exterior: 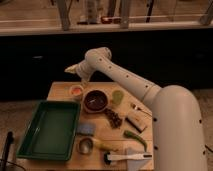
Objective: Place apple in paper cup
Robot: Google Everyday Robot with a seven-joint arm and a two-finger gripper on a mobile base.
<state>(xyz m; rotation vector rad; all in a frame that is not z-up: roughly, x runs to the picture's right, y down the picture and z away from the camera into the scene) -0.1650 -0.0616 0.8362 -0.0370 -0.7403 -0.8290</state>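
The white paper cup stands at the far left of the wooden table. The orange-red apple sits inside its mouth. My gripper hangs above and slightly behind the cup, apart from it, at the end of the white arm that reaches in from the right.
A dark brown bowl stands right of the cup, a pale green cup beyond it. A green tray fills the left front. A metal cup, a blue sponge, a long green vegetable and a white tool lie toward the front.
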